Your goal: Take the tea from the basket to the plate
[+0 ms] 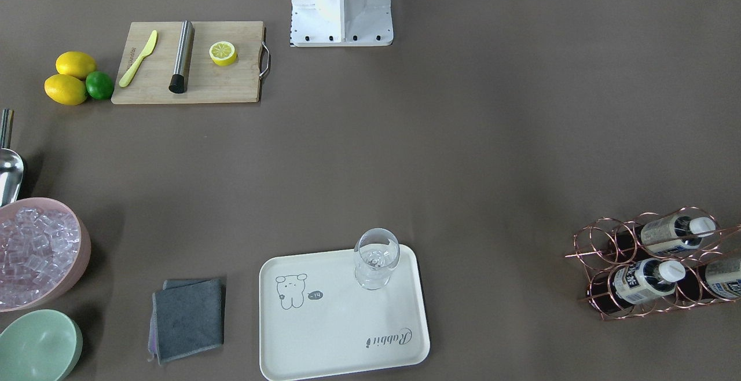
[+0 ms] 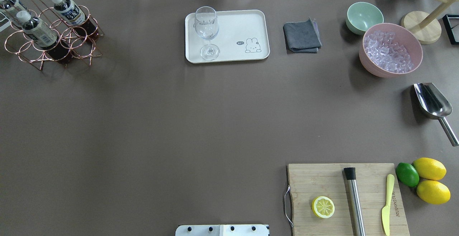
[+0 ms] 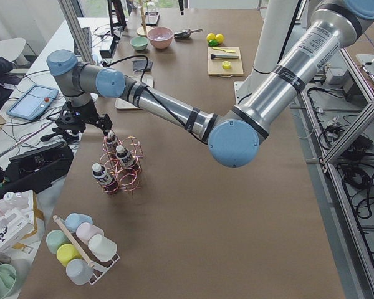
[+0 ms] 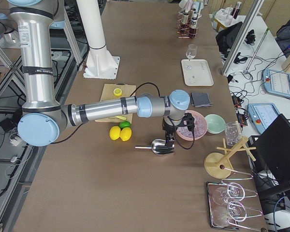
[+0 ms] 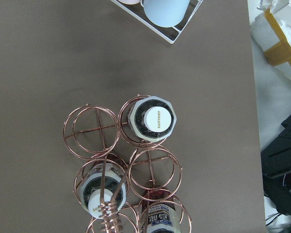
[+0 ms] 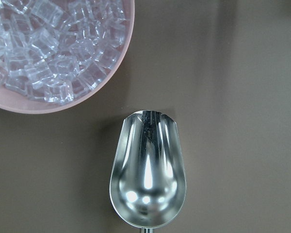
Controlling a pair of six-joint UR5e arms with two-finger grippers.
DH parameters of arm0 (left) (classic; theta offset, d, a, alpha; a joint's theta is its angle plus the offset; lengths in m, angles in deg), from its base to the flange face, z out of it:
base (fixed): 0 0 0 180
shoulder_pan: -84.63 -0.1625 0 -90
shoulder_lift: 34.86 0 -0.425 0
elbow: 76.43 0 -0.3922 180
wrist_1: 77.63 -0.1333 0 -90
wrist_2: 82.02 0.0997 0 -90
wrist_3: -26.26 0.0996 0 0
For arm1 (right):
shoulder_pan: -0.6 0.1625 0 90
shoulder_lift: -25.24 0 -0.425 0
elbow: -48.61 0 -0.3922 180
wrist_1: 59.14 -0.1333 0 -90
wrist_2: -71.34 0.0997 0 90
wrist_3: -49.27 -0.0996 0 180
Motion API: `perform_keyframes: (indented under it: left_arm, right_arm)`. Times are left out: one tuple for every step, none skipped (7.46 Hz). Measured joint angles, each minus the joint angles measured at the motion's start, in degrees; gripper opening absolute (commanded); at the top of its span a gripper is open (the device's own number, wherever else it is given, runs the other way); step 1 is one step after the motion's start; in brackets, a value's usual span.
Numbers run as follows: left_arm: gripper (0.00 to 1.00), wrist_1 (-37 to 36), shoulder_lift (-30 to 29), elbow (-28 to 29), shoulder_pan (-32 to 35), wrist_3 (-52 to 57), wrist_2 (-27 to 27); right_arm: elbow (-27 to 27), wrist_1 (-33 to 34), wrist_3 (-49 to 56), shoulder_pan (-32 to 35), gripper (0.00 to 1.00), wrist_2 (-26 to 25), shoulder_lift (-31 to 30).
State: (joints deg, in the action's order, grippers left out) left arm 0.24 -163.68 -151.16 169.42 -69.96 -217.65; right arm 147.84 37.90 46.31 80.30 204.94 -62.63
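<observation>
Copper-wire basket [image 2: 53, 38] at the table's far-left corner, racking all three tea bottles [image 2: 37, 31]. Cream plate [image 2: 236, 28] well apart, open room beside a wine glass [image 2: 207, 31] at its edge. Above the basket, left gripper [image 3: 87, 123]; over the scoop [image 4: 157, 146], right gripper [image 4: 169, 135], its jaws open; left jaws' state impossible to tell.

You can read "SUNTORY" on the cap [image 5: 156, 118] of one tea [image 5: 135, 119], and "Rabbit" in script on the plate [image 1: 341, 323].
</observation>
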Motion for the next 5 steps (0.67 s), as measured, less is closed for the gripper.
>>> perform_keyframes:
  left_arm:
    - [0.98,-0.07,-0.05,-0.27,-0.82,-1.2,0.34]
    - [0.98,-0.05,0.55,-0.51,-1.68,-1.83,0.42]
    - [0.98,0.01,1.12,-0.57,-2.18,-2.08,0.44]
    - [0.98,0.01,1.62,-0.58,-2.44,-2.17,0.41]
    - [0.98,0.0,2.05,-0.59,-2.56,-2.25,0.42]
  right_arm:
    - [0.31,0.0,-1.04,-0.82,1.0,-0.04,0.17]
    - [0.57,0.0,-3.25,-1.82,1.0,-0.03,0.54]
    - [0.9,0.0,-5.44,-2.74,1.0,-0.05,1.14]
    - [1.06,0.0,-6.64,-3.43,1.0,-0.04,1.55]
    - [1.1,0.0,-7.07,-3.84,1.0,-0.05,1.73]
